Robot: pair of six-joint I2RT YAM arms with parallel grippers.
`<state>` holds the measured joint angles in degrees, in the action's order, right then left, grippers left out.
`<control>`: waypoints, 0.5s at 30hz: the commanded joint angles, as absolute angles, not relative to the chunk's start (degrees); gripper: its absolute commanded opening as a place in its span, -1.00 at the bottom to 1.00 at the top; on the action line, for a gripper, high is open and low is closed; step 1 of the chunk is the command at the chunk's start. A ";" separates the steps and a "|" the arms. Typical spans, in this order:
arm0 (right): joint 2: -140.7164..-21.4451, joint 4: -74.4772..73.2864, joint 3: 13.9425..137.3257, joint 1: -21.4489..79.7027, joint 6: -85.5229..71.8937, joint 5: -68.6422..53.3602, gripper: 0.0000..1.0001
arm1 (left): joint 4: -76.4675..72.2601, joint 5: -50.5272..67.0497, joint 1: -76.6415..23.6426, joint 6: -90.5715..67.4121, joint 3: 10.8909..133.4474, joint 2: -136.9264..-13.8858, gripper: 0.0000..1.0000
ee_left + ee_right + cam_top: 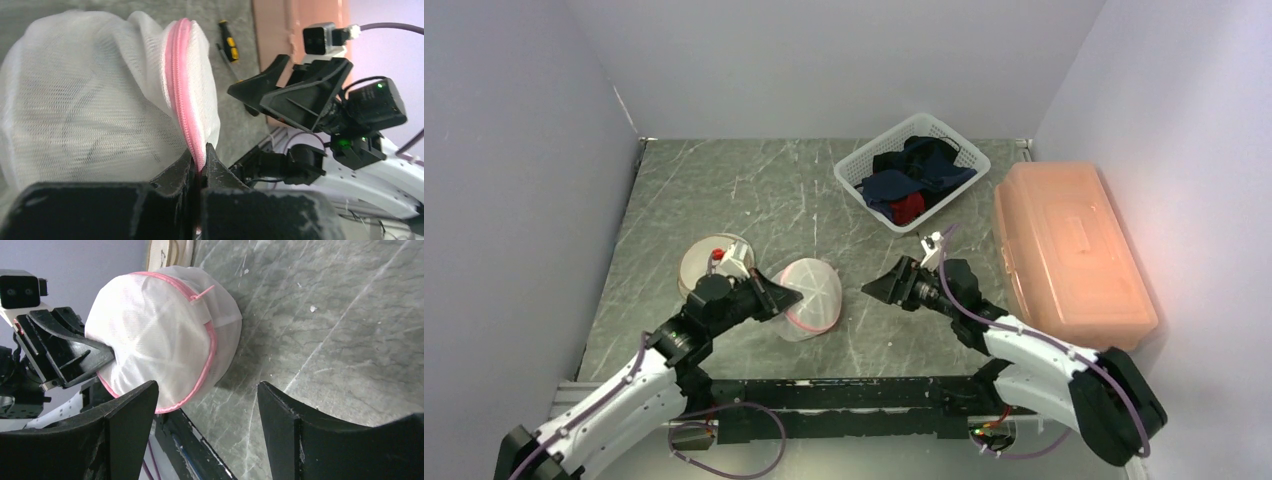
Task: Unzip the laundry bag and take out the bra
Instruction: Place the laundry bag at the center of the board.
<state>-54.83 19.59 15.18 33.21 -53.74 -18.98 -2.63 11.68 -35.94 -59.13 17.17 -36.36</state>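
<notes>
left pincer [200, 161] tight on the laundry bag [90, 100] at its pink zip, right pincer [206, 390] wide nearby

The laundry bag [809, 293] is fine white mesh cloth, soft and matt, thin enough that faint dark lines show through. Its zipper [182, 85] is pink woven tape, slightly ribbed. The table [724, 190] looks like grey veined stone or a marble-print sheet, smooth with a dull sheen. The basket [874, 145] is white lattice plastic, a bit glossy, with dark blue cloth [924, 165] stuffed in. The box [1064, 250] is cloudy orange plastic, semi-gloss. The left gripper [200, 157] and right gripper [206, 390] are both matt black plastic, faintly grainy, and the arm shells [1034, 350] are glossy white.
</notes>
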 commanded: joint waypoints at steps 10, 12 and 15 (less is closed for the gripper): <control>-78.70 41.52 24.46 40.90 -59.40 -21.99 0.43 | 29.30 -4.09 -35.76 -60.16 22.36 -25.58 -0.58; -81.60 42.29 26.67 42.07 -59.56 -21.58 0.40 | 31.14 -4.91 -35.77 -59.22 23.66 -25.65 -0.53; -85.76 40.86 30.71 44.24 -58.69 -20.09 0.35 | 32.95 -5.88 -35.77 -58.15 25.21 -25.83 -0.60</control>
<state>-82.04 36.05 25.17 41.93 -58.59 -21.37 26.44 -1.74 -35.94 -60.60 21.98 -25.96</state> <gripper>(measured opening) 0.696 0.231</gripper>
